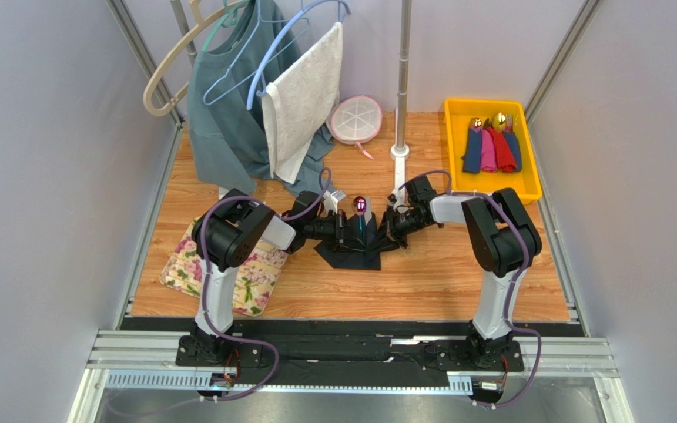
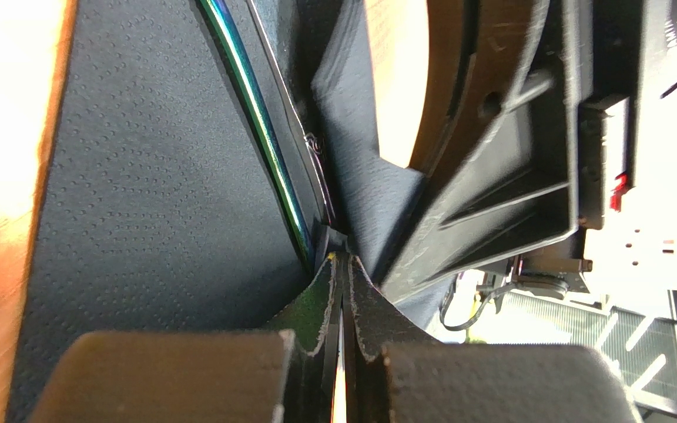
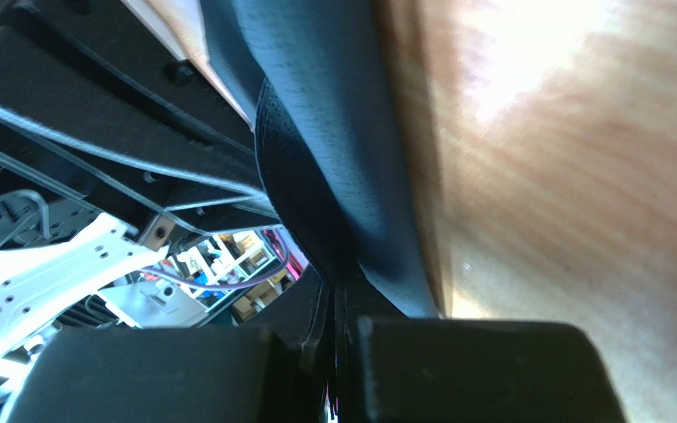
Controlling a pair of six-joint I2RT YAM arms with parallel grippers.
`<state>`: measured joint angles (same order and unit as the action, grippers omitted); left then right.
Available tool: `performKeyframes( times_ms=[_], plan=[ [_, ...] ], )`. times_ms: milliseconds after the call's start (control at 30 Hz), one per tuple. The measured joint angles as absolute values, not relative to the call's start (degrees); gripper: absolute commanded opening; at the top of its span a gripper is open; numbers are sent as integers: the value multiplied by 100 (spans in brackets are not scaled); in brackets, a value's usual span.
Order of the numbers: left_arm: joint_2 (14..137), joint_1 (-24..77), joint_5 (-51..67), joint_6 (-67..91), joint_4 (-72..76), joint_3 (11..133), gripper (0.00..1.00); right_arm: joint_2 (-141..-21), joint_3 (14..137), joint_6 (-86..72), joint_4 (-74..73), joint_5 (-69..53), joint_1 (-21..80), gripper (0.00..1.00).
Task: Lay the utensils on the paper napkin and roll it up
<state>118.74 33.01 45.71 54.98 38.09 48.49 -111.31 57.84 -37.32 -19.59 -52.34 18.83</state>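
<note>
The black paper napkin [image 1: 355, 253] lies at the table's middle with its right side edge lifted. The utensils lie along its centre, the spoon's purple-pink bowl [image 1: 361, 206] sticking out at the far end. My left gripper [image 1: 339, 231] is at the napkin's left side and my right gripper [image 1: 384, 227] at its right side, facing each other closely. In the left wrist view the fingertips [image 2: 343, 263] are shut on a raised fold of the napkin [image 2: 157, 220], beside an iridescent utensil handle [image 2: 258, 132]. In the right wrist view the gripper [image 3: 337, 295] is shut on the napkin's raised edge [image 3: 333, 132].
A floral mat [image 1: 227, 269] lies under the left arm. A yellow tray [image 1: 457, 150] at the back right holds gold-headed cutlery in coloured napkins [image 1: 492, 145]. A metal pole base [image 1: 399, 159], a pink round lid [image 1: 355, 119] and hanging clothes [image 1: 254, 97] stand at the back.
</note>
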Motion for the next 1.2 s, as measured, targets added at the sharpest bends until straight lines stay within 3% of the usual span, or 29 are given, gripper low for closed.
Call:
performKeyframes(
  times_ms=[367,633,1200],
  plan=[
    [11533,3264,4528,5544,3881,4624,10,-11231,5859,-3704,-2088,-4886,1916,0],
    [10886,3083,4602,5347,3505,4359,5,-11231,5911,-3701,-2198,-4829,1922,0],
    [11050,3039,4418,4584,2071,4578,0,-11021,6018,-3715,-2320,-4646,2169,0]
  ],
)
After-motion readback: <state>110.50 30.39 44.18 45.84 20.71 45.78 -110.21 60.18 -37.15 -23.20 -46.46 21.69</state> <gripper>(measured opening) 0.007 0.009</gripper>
